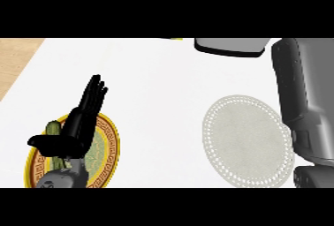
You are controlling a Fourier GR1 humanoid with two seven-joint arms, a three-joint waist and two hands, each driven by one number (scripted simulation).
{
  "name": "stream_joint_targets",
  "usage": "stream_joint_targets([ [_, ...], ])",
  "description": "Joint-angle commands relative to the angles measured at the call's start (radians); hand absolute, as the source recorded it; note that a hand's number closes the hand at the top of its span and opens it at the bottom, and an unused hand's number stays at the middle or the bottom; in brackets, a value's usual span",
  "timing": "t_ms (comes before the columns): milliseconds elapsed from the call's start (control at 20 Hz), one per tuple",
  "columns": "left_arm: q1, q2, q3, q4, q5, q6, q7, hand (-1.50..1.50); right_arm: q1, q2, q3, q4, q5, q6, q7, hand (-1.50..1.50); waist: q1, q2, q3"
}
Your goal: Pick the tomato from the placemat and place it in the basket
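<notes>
Resting open over the plate [111, 145], left hand [78, 123]

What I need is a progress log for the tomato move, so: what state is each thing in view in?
Left hand: open, fingers straight and pointing up, showing in front of the plate.
Plate: flat on the counter, partly hidden.
Green item: lying on the plate.
Placemat: flat, nothing showing on it.
Right hand: not in view; only its forearm shows.
Tomato: not in view.
</notes>
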Motion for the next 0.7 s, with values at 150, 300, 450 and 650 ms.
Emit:
stream_joint_targets([
  [150,-0.021,-0.008,0.008,-0.004,-0.012,0.028,0.026,0.00,-0.153,-0.001,-0.088,0.105,0.153,-0.049,0.293,1.50,-0.035,-0.010,0.000],
  [300,-0.007,0.017,0.032,-0.014,0.003,0.014,0.031,0.00,-0.164,-0.013,-0.137,0.160,0.195,-0.032,0.309,1.50,-0.044,-0.013,0.001],
  [450,0.026,0.003,0.028,-0.003,0.004,0.019,0.005,0.00,-0.174,-0.012,-0.162,0.207,0.280,0.036,0.324,1.50,-0.059,-0.017,0.000],
  [650,0.079,0.013,0.030,-0.001,0.003,0.003,-0.042,0.00,-0.175,-0.011,-0.232,0.202,0.344,0.076,0.325,1.50,-0.075,-0.025,0.000],
])
